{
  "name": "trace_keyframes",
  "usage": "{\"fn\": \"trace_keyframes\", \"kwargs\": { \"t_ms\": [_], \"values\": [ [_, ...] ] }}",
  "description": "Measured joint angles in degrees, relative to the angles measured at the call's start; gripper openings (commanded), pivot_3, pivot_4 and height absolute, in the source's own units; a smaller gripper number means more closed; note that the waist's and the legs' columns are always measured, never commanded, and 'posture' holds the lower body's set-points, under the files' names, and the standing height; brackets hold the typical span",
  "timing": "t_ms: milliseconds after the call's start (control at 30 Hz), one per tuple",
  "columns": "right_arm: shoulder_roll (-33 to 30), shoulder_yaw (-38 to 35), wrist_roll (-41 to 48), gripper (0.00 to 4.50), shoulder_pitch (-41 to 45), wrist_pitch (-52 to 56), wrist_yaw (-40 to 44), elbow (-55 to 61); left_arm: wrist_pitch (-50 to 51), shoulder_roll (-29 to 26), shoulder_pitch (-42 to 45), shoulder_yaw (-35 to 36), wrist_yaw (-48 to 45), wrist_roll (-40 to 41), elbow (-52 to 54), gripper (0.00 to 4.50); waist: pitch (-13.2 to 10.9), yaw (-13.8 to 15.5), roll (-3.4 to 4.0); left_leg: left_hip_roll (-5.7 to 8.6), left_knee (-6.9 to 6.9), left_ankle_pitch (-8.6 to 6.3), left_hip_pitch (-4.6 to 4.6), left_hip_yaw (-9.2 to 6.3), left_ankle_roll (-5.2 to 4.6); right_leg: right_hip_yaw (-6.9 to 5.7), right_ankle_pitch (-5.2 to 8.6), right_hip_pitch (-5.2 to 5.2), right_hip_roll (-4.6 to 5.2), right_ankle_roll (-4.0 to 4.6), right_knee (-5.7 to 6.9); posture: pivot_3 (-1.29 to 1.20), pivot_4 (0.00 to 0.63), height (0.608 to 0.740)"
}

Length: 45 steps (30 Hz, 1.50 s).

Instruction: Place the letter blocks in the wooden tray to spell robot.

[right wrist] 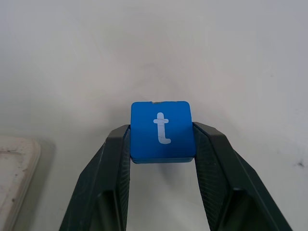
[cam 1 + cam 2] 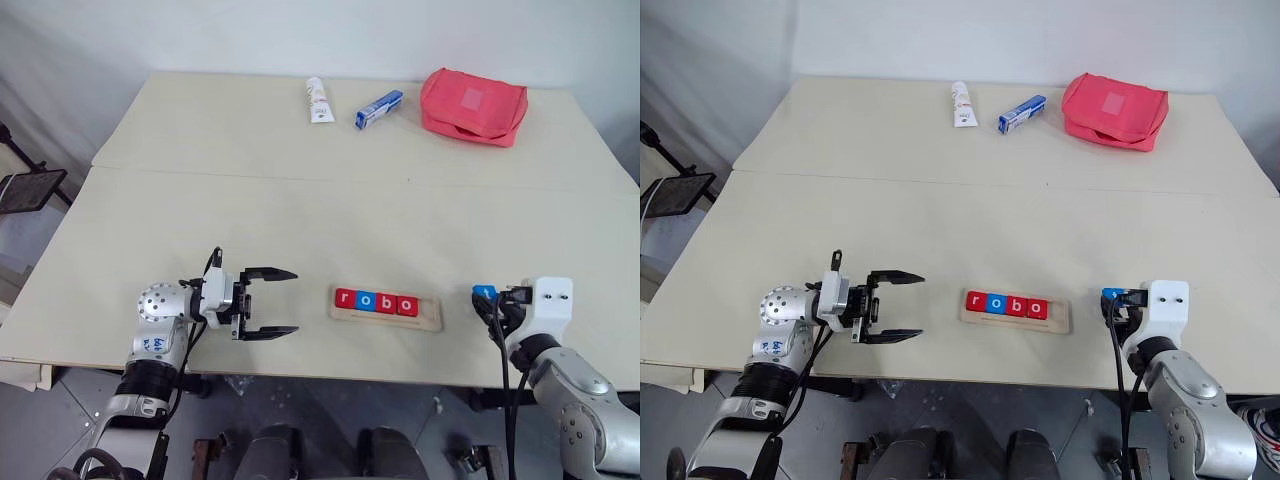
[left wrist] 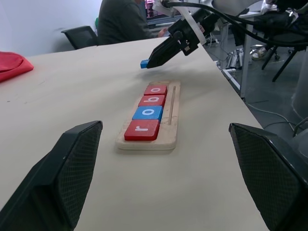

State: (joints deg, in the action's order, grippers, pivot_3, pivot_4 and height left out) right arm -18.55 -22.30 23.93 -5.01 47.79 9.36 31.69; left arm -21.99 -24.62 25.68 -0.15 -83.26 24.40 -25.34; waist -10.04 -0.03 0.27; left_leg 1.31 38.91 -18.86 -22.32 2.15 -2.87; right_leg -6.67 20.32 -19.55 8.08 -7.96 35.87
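Pale worktop (image 2: 300, 220), with the wooden tray (image 2: 432, 318) near its front edge holding four letter blocks (image 2: 375, 301) that read r, o, b, o. Its right end is bare. I have the blue t block (image 1: 161, 130) clamped between my right gripper (image 1: 161, 139) fingers, off the surface just right of the tray. My left gripper (image 2: 270, 302) hangs left of the tray, fingers wide apart and holding nothing. Last placement, I judge: carry the t leftward, lower it beside the second o, and let go.
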Motion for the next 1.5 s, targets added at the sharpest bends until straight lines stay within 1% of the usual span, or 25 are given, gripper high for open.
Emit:
{"fn": "trace_keyframes", "kwargs": {
  "t_ms": [67,133,233,333,367,433,467,533,600,733,800,900,933,1033,1167,1267,1333,1367,1400,1500],
  "values": [
    [0.20,0.18,0.01,2.78,-1.19,-0.16,0.02,0.30,0.01,-0.02,0.11,0.00,-0.16,0.00,-0.01,4.50,0.00,0.00,0.00,0.00,-0.02,0.00,0.01,0.00,0.00,0.02,0.00,0.00,0.00,0.00,0.00,0.00,0.150,0.740],
    [0.27,0.75,0.06,3.54,-2.45,-0.37,0.49,0.63,0.06,-0.04,0.11,0.00,-0.29,0.00,-0.01,4.50,0.00,0.01,0.00,0.01,-0.01,0.00,0.01,0.00,0.00,0.03,0.00,0.00,0.00,0.00,0.00,0.00,0.150,0.740],
    [-0.37,1.04,0.12,4.47,-3.08,-0.65,1.67,1.04,0.08,-0.07,0.10,0.00,-0.37,0.00,0.00,4.50,0.00,0.01,0.00,0.01,-0.01,0.00,0.01,0.00,0.00,0.04,0.00,0.01,0.00,0.00,0.00,0.00,0.150,0.740],
    [-2.10,1.02,0.24,4.47,-3.15,-1.07,3.15,1.05,0.11,-0.12,0.08,0.00,-0.37,0.00,0.01,4.50,0.00,0.01,0.00,0.01,-0.01,0.00,0.01,0.00,0.00,0.05,0.00,0.01,0.00,0.00,0.00,0.00,0.150,0.740],
    [-3.96,1.16,0.28,4.47,-3.30,-1.28,5.00,1.02,0.12,-0.11,0.04,0.00,-0.33,0.00,0.08,4.50,0.00,0.02,0.01,0.01,0.01,0.00,0.00,0.00,-0.01,0.04,0.00,0.01,0.00,0.00,0.00,0.00,0.150,0.740],
    [-13.55,1.77,0.39,4.47,-4.61,-2.28,11.93,0.87,0.12,-0.15,-0.29,0.05,-0.22,0.00,0.26,4.50,-0.04,0.11,0.12,0.11,0.01,-0.01,0.00,0.05,-0.08,0.13,0.00,0.03,0.05,0.00,-0.05,0.00,0.150,0.740],
    [-19.62,1.90,-0.09,4.47,-5.35,-4.16,17.03,0.28,0.12,-0.20,-0.58,0.12,-0.14,0.00,0.32,4.50,-0.04,0.13,0.11,0.10,0.03,-0.03,0.01,0.05,-0.10,0.13,0.00,0.06,0.04,0.00,-0.09,0.00,0.150,0.740],
    [-28.55,2.53,-1.33,4.47,-5.60,-8.37,25.40,-2.19,0.13,-0.12,-1.11,0.08,-0.02,0.00,0.39,4.50,-0.04,0.13,0.08,0.04,0.03,-0.03,0.01,0.05,-0.10,0.10,0.00,0.15,-0.01,0.00,-0.23,0.00,0.150,0.740],
    [-34.05,4.19,-2.41,4.47,-4.88,-12.20,32.13,-6.29,0.13,0.02,-1.22,0.02,0.18,0.00,0.57,4.50,-0.05,0.13,0.04,-0.02,0.04,-0.02,0.02,0.05,-0.09,0.04,0.00,0.17,-0.04,0.00,-0.24,0.00,0.150,0.740],
    [-41.79,9.26,-5.17,4.47,0.54,-20.44,43.18,-16.95,0.14,0.32,-1.36,-0.15,0.86,-0.02,1.37,4.50,-0.05,0.08,0.03,0.00,0.08,-0.02,0.01,0.10,-0.09,0.00,0.00,0.17,0.02,-0.01,-0.24,0.00,0.150,0.740],
    [-43.92,11.09,-6.87,4.47,3.03,-24.23,46.98,-21.23,0.14,0.48,-1.48,-0.27,1.20,-0.02,2.01,4.50,-0.06,0.10,0.02,-0.02,0.07,-0.02,0.01,0.08,-0.09,-0.04,0.00,0.17,0.03,-0.01,-0.24,0.00,0.150,0.740],
    [-44.85,18.05,-11.38,4.47,12.35,-32.14,53.24,-31.00,0.20,0.25,-2.89,-0.02,1.92,-0.02,3.25,4.50,-0.07,-0.10,0.00,0.01,0.12,-0.02,0.00,0.15,-0.10,-0.10,-0.01,0.18,0.10,-0.01,-0.30,0.00,0.150,0.740],
    [-44.93,20.75,-13.53,4.47,16.53,-35.21,55.47,-35.45,0.22,0.20,-3.79,-0.03,2.21,-0.02,4.26,4.50,-0.07,-0.28,0.00,0.00,0.11,-0.02,0.00,0.20,-0.10,-0.13,-0.01,0.19,0.12,-0.02,-0.35,0.00,0.150,0.740],
    [-44.79,25.84,-17.05,4.47,24.18,-41.45,60.70,-44.61,0.52,-0.11,-5.46,0.03,3.20,-0.02,6.03,4.50,-0.07,-0.16,0.00,-0.07,0.11,-0.02,-0.01,0.13,-0.08,-0.28,-0.01,0.16,0.11,-0.01,-0.30,0.00,0.150,0.740],
    [-43.50,29.33,-19.67,4.47,30.18,-46.89,65.45,-52.21,0.97,-0.47,-6.51,0.21,4.51,-0.02,7.42,4.50,-0.08,0.15,-0.01,-0.01,0.15,-0.02,-0.06,0.00,-0.09,-0.45,-0.01,0.20,0.19,-0.01,-0.27,0.00,0.150,0.740],
    [-42.59,30.94,-20.68,3.89,33.11,-49.27,68.31,-55.53,1.30,-0.80,-7.59,0.27,5.38,-0.02,9.22,4.50,-0.08,0.01,-0.01,-0.01,0.16,-0.02,-0.05,0.00,-0.08,-0.58,-0.01,0.22,0.23,-0.01,-0.26,0.00,0.150,0.740],
    [-42.12,31.46,-20.99,3.29,34.10,-50.44,69.94,-57.05,1.33,-0.93,-8.38,0.28,5.92,-0.02,9.40,4.50,-0.08,-0.03,0.00,-0.04,0.16,-0.02,-0.05,0.00,-0.08,-0.65,-0.01,0.23,0.22,-0.01,-0.27,0.00,0.150,0.740],
    [-42.03,31.62,-21.13,2.88,34.33,-50.90,70.46,-57.47,1.35,-0.94,-8.55,0.27,6.08,-0.02,9.40,4.50,-0.08,-0.03,-0.01,-0.04,0.17,-0.02,-0.05,0.00,-0.08,-0.66,-0.01,0.24,0.23,-0.01,-0.27,0.00,0.150,0.740],
    [-41.99,31.90,-21.29,2.61,34.62,-51.46,70.81,-57.96,1.36,-0.97,-8.56,0.27,6.24,-0.02,9.41,4.50,-0.08,-0.01,-0.01,-0.03,0.20,-0.01,-0.05,0.00,-0.08,-0.68,-0.01,0.27,0.24,-0.01,-0.27,0.00,0.150,0.740],
    [-41.87,31.93,-21.65,1.63,34.84,-51.72,71.09,-58.38,1.35,-1.02,-8.56,0.27,6.43,-0.02,9.42,4.50,-0.08,0.01,-0.01,-0.02,0.23,-0.02,-0.03,0.00,-0.08,-0.71,-0.01,0.32,0.27,-0.01,-0.29,0.00,0.150,0.740]
  ]
}}
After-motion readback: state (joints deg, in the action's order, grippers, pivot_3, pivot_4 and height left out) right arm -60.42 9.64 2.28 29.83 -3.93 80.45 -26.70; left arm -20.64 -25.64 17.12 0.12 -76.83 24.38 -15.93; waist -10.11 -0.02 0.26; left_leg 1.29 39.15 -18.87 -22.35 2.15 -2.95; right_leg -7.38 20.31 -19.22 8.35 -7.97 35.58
